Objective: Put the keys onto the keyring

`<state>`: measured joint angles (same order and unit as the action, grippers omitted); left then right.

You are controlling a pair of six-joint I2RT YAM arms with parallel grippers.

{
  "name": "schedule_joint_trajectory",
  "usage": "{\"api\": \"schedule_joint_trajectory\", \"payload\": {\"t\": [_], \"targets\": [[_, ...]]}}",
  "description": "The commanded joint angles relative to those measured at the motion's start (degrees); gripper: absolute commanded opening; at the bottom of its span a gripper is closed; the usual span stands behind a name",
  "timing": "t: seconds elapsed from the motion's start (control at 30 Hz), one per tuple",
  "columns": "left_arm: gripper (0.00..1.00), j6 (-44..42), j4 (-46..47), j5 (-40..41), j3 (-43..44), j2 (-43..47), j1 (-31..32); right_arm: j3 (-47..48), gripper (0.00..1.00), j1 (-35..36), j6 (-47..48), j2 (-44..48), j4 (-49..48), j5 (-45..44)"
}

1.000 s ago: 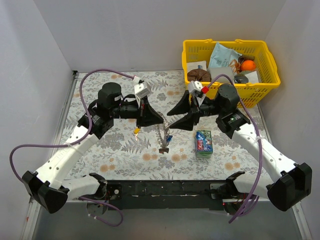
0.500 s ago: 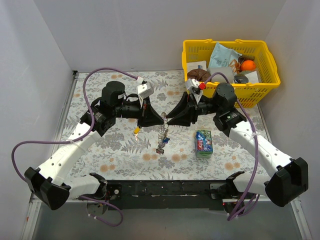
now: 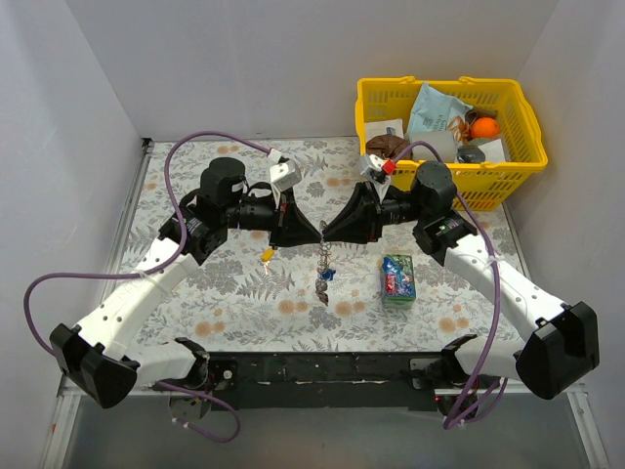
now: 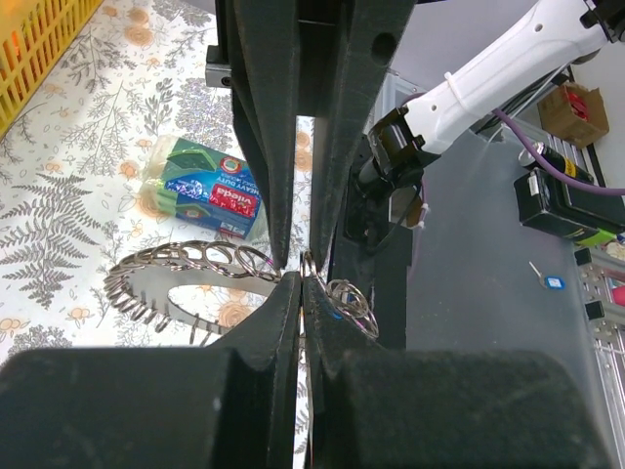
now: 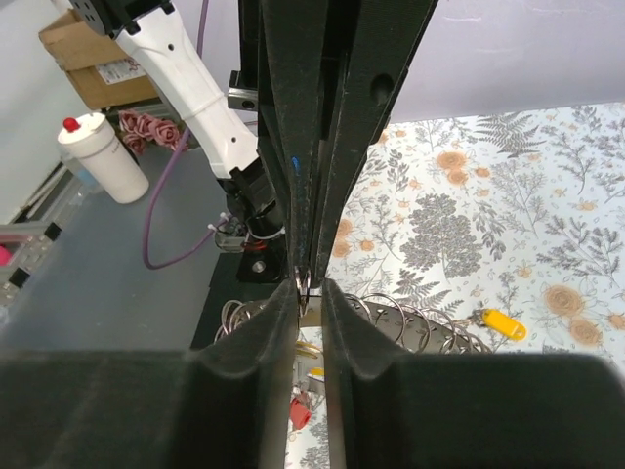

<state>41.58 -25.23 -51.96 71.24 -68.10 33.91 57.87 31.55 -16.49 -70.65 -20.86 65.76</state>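
Observation:
The keyring (image 3: 321, 256), a silver chain of small rings, hangs between the two gripper tips above the floral mat. A bunch of keys (image 3: 323, 280) dangles at its lower end, and a yellow key (image 3: 266, 255) lies on the mat to the left. My left gripper (image 3: 314, 237) is shut on one ring of the chain (image 4: 186, 262); its jaws (image 4: 301, 278) show only a hairline gap. My right gripper (image 3: 328, 235) meets it tip to tip. Its jaws (image 5: 310, 285) stand a narrow gap apart around the same ring. The right wrist view shows the chain (image 5: 420, 311), the yellow key (image 5: 503, 323) and a red key (image 5: 301, 413).
A blue-green packet (image 3: 397, 277) lies on the mat right of the hanging keys; it also shows in the left wrist view (image 4: 208, 191). A yellow basket (image 3: 498, 181) of odd items stands at the back right. White walls close in on both sides.
My right gripper's wide-open jaws have narrowed around the ring. The keyring and keys still hang at about the same height.

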Motion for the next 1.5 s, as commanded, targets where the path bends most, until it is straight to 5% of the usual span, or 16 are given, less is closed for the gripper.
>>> {"api": "schedule_joint_trajectory", "payload": {"t": [0.0, 0.03, 0.3, 0.4, 0.5, 0.6, 0.63, 0.7, 1.07, 1.2, 1.33, 1.47], "targets": [[0.0, 0.7, 2.4, -2.4, 2.1, 1.0, 0.1, 0.9, 0.13, 0.4, 0.3, -0.4, 0.2, -0.5], [0.0, 1.0, 2.8, -2.4, 1.9, 1.0, 0.1, 1.0, 0.02, 0.4, 0.5, -0.5, 0.5, -0.6], [0.0, 3.9, 6.0, 1.1, 0.1, 2.4, 0.1, 0.0, 0.01, 0.4, 0.3, 1.4, 0.4, -5.1], [0.18, 6.7, 10.2, 2.8, -2.2, 4.5, 0.1, -3.6, 0.01, 0.4, -6.0, 3.5, -9.4, -6.3], [0.26, 12.0, 18.0, 4.5, -5.5, 7.0, -0.1, -8.3, 0.01, 0.4, -13.1, 5.8, -22.3, -9.2], [0.5, 16.3, 24.7, 5.0, -7.0, 7.5, -0.2, -11.0, 0.01, 0.4, -19.4, 6.7, -32.8, -12.3], [0.69, 17.1, 26.9, 5.3, -7.0, 7.2, -0.2, -11.5, 0.01, 0.4, -20.9, 6.8, -37.2, -13.6], [0.77, 18.5, 28.9, 5.4, -7.5, 6.7, -0.5, -12.6, 0.01, 0.4, -23.6, 7.4, -40.0, -14.9], [0.73, 29.4, 45.1, -3.3, -10.8, 4.8, -2.0, -14.1, 0.01, 0.3, -29.4, 9.3, -50.9, -22.4], [0.64, 30.0, 46.2, -3.7, -11.0, 4.6, -2.1, -14.3, 0.01, 0.3, -30.6, 8.8, -52.5, -22.3], [0.45, 30.1, 46.2, -3.8, -10.6, 3.8, -2.1, -14.3, 0.01, 0.3, -31.3, 8.4, -53.5, -21.9], [0.42, 30.2, 46.2, -3.8, -9.8, 3.1, -2.1, -14.4, 0.01, 0.3, -31.6, 8.1, -54.0, -22.0]]}}
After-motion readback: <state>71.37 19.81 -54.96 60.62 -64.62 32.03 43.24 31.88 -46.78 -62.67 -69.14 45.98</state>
